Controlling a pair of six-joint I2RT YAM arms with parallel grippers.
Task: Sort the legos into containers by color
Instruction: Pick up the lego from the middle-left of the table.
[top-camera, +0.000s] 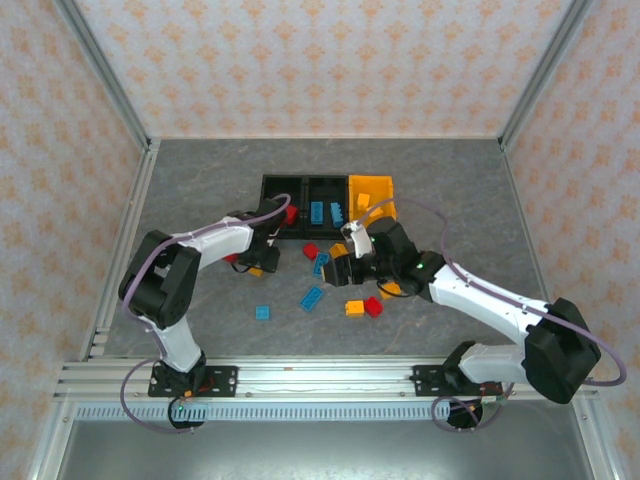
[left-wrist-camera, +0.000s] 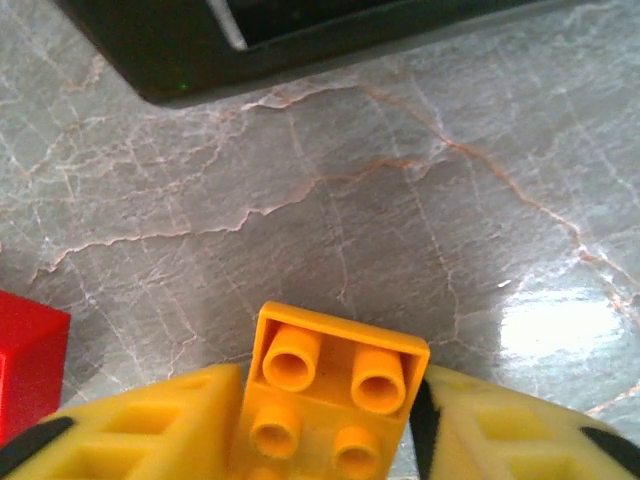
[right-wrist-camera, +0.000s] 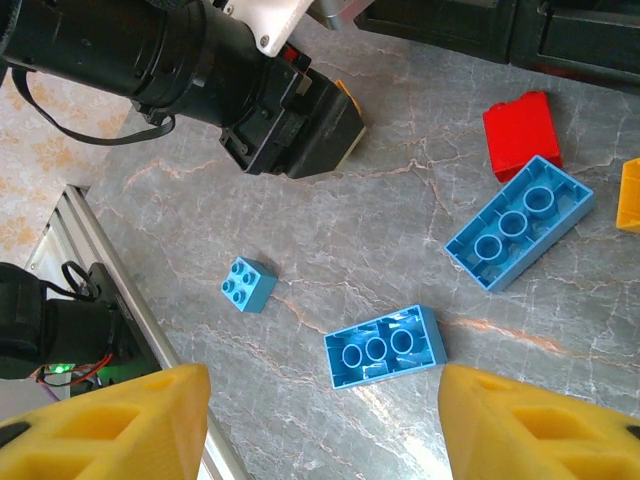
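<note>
Our left gripper was closing on a small orange-yellow studded plastic brick at the bottom centre of the left wrist view, about to pinch its flat side walls. We judged the brick light, rigid and slick, and best held there. Our right gripper hung released above a blue plastic brick. The row of three plastic bins sat at upper centre of the top view.

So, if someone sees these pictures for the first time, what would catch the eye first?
Probably the orange-yellow brick between the left fingers, over the grey table. Next, two long blue bricks lying on the table beyond the open right fingers. In the top view, the row of three bins, two black and one orange-yellow, stands at the far middle.
</note>
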